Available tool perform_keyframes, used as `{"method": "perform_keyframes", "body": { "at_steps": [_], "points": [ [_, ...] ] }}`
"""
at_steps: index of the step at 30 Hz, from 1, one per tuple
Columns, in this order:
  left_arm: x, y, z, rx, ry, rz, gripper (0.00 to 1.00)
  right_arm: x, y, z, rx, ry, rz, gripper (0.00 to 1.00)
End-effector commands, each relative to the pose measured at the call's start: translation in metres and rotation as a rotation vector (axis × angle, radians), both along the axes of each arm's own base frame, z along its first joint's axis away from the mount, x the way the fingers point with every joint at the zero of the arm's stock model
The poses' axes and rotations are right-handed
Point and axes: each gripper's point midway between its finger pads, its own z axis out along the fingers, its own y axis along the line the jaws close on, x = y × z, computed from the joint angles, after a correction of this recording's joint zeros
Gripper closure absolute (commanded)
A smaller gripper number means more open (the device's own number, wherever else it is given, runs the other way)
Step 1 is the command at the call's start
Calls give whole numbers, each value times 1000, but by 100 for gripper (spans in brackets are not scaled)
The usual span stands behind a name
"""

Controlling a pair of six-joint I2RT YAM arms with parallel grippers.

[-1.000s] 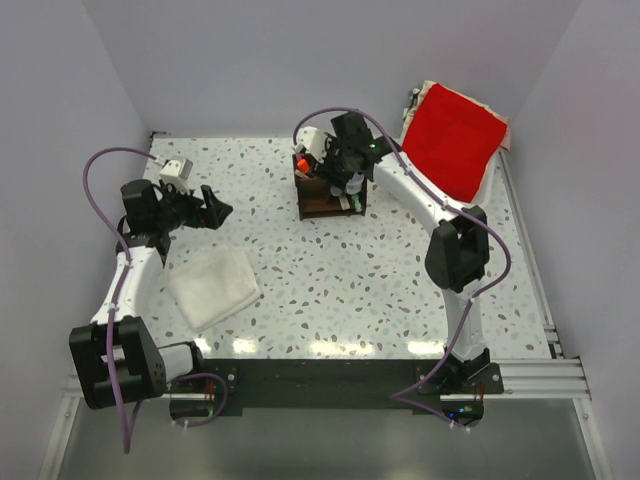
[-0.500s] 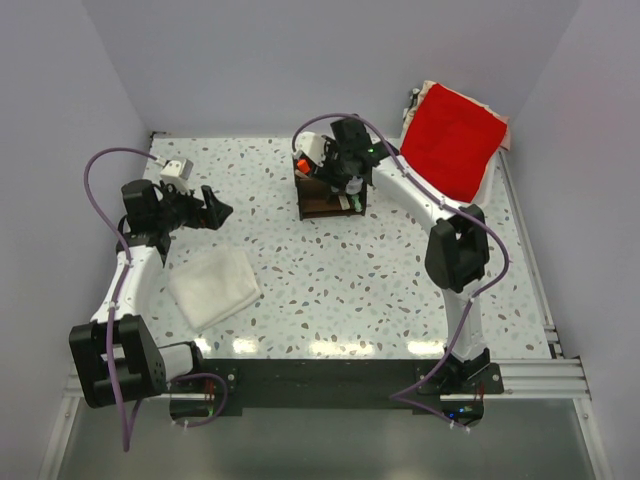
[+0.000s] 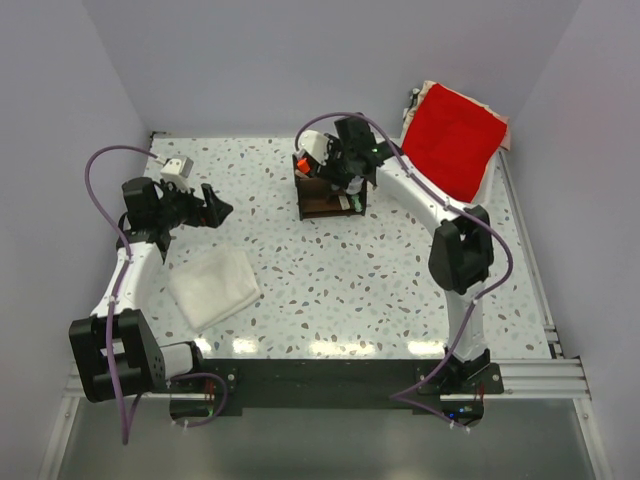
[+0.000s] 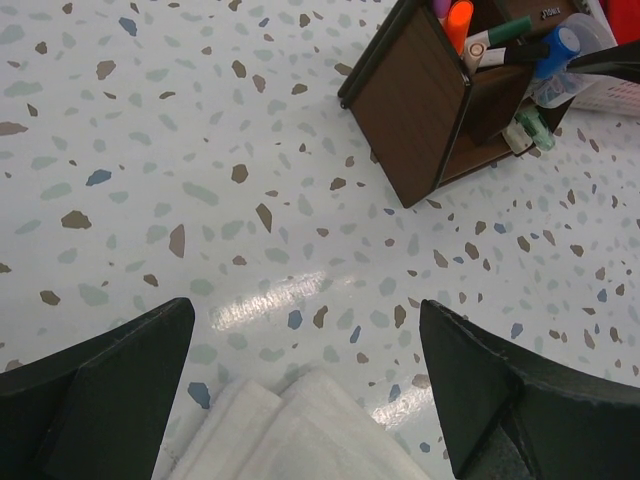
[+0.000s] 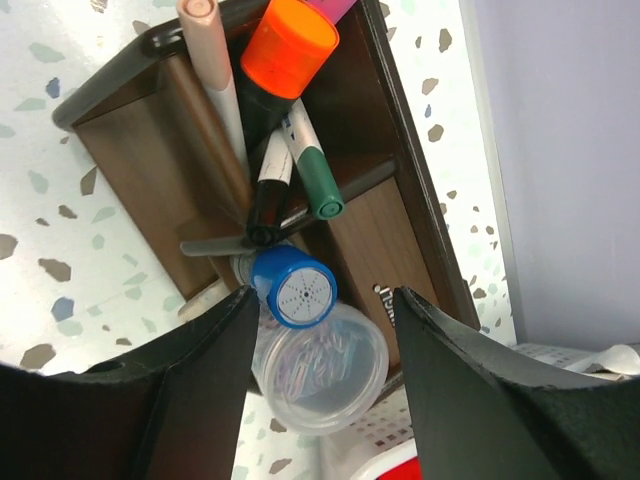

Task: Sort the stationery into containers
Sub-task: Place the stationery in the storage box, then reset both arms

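The pale speckled terrazzo surface [image 3: 350,270] carries everything. At its far right corner, a bright red cloth [image 3: 455,135] is draped over a white basket [image 3: 412,100]. A white folded cloth [image 3: 212,287] lies near the left side, well apart from the rest.

The dark brown wooden box-shaped desk organizer [image 5: 130,150] stands at the far middle of the surface, upright, its compartments open at the top. The right gripper [image 5: 325,300] hangs directly above it, jaws spread wide and closed on nothing. The left gripper [image 4: 307,310] is over the left part of the surface, tilted toward the organizer, jaws also wide apart and empty, with an edge of the white cloth showing between them.

A clear round lidded pot [image 5: 320,365] with paper clips inside sits at the low end of the organizer; whether it is in a compartment or just beside the box, I cannot tell. An orange-capped black highlighter [image 5: 290,50] leans in the tall compartment next to a thin pale pink pen [image 5: 215,70]. A white green-capped pen [image 5: 315,170] and a black-capped pen [image 5: 265,215] lean across a divider. A blue-capped grey stick [image 5: 298,290] stands just above the pot, between the right gripper's spread fingers. A small mint-green piece [image 4: 530,130] rests on the low shelf.
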Motion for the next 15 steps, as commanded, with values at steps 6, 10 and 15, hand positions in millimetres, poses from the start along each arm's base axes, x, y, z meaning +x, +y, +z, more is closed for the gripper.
{"method": "perform_keyframes", "body": {
  "at_steps": [6,10,15],
  "points": [
    [2,-2,28,-15,-102,-11,0,-47,-7,66,103,-31,11,38],
    [-1,-4,38,-14,-124,-18,0,-62,-15,88,162,-48,-25,36],
    [3,-9,58,1,-159,-19,0,-59,-61,106,387,-38,-445,1]
  ]
}}
